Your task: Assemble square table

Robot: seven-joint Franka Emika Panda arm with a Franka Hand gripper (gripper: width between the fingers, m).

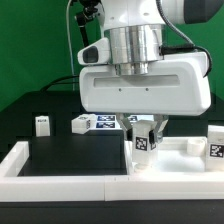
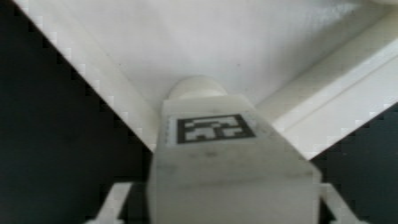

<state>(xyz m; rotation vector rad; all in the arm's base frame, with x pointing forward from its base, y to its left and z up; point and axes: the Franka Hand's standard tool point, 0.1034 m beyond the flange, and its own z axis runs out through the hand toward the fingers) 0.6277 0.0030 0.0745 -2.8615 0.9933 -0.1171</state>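
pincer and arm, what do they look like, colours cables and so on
The arm is glossy white. It ends in a ribbed silver-grey cylinder above a wide white box with rounded corners. Black cables run beside it. The pincer has short greyish fingers. No markings show on the arm itself.

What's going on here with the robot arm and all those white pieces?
The arm's gripper is shut on a tagged white leg, holding it roughly upright over a corner of the square tabletop. In the wrist view the leg sits just in front of the raised rim's corner. Whether it is seated in a socket cannot be told. Another leg and a third leg lie loose on the black surface at the exterior view's left.
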